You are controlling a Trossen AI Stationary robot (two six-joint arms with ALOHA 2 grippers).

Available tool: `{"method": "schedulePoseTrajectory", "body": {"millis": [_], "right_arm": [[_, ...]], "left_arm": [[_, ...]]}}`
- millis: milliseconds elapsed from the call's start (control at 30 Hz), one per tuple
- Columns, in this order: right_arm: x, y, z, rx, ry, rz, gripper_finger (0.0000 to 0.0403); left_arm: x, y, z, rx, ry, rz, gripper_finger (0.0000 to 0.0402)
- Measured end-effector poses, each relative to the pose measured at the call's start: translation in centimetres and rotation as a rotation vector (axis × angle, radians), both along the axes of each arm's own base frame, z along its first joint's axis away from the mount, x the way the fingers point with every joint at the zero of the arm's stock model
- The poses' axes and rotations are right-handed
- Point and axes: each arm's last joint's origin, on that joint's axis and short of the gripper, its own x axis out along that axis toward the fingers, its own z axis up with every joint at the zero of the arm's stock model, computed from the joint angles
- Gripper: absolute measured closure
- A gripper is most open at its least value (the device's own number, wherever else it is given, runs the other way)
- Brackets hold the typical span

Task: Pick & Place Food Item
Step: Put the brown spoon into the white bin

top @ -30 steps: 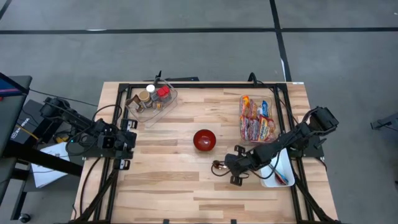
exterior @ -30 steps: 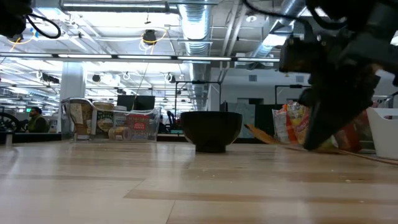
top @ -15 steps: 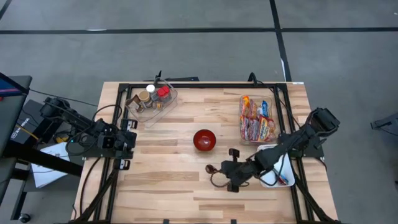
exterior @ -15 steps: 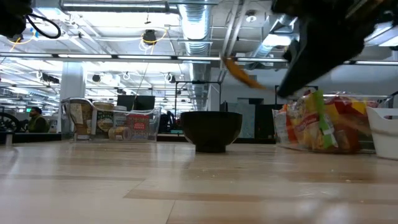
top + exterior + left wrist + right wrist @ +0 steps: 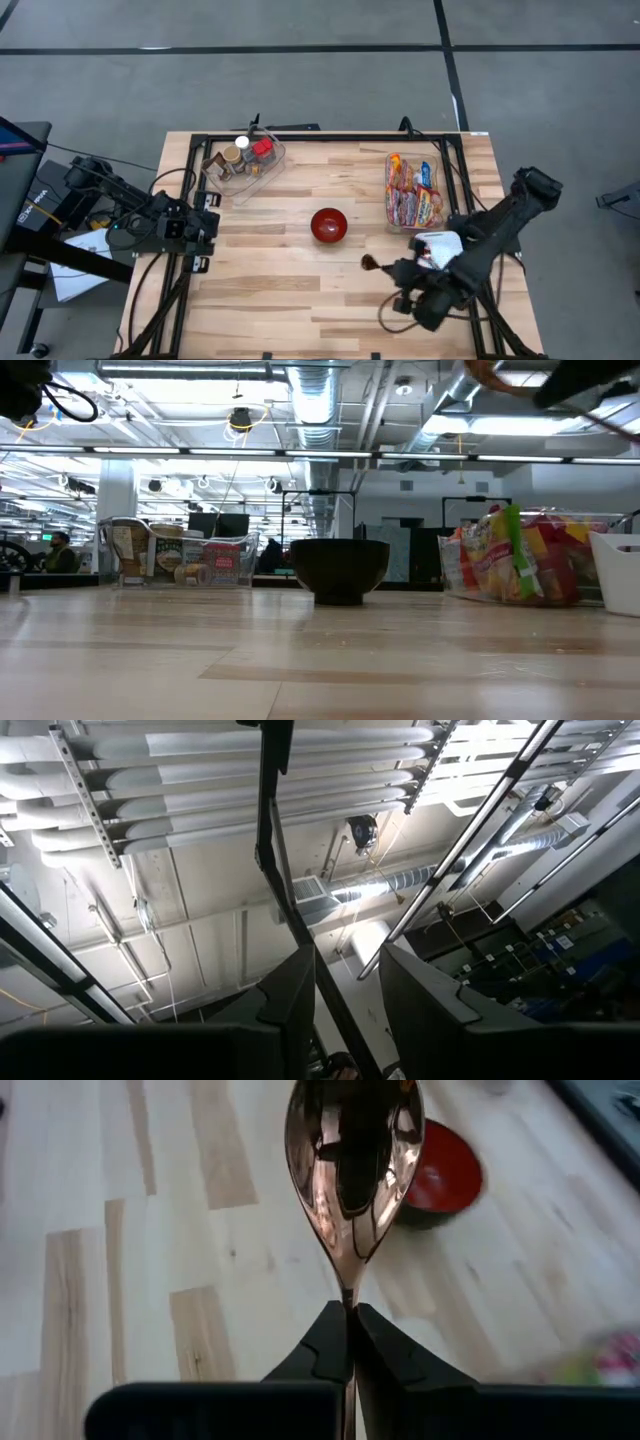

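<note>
My right gripper is shut on a copper-coloured spoon and is raised above the table's near right part, near and to the right of the red bowl. The bowl stands on its base at the table's middle and shows beyond the spoon in the right wrist view. In the low view the spoon is at the top edge, well above the bowl. My left gripper rests above the table's left side, open and empty, pointing at the ceiling. My right gripper pinches the spoon's thin handle between its two fingers, just behind the spoon's bowl. The fingers lie along the handle. The spoon's bowl sticks out past the fingertips, hollow side toward the wrist camera, lifted clear of the table.
A clear bin of snack packets stands at the far right. A white bin lies partly under my right arm. A clear bin of jars stands at the far left. Bare wood lies to the left of and nearer than the bowl.
My right gripper has risen from just above the table, carrying the spoon up with it, and has drifted toward the table's near right corner. In the low view the arm and spoon have climbed from table level to the top edge.
</note>
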Motion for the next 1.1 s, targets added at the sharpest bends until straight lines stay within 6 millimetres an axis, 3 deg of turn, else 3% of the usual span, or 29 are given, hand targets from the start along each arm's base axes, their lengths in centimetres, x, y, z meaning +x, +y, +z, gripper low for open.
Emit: {"method": "schedulePoseTrajectory", "body": {"millis": [267,533,867,1100], "right_arm": [[-4.5,-1.3,0.5,0.022,0.042,-0.231,0.0403],[-6.6,-1.1,0.2,0.091,0.054,-0.401,0.0403],[-8.6,-1.5,-3.6,0.130,0.102,-0.547,0.0403],[-9.3,-1.4,-5.2,0.195,0.174,-0.574,0.0403]], "left_arm": [[0.0,0.0,0.0,0.000,0.000,0.000,0.0294],[0.0,0.0,0.0,0.000,0.000,0.000,0.0294],[0.0,0.0,0.0,0.000,0.000,0.001,0.0294],[0.0,0.0,0.0,0.000,0.000,0.001,0.0294]]}}
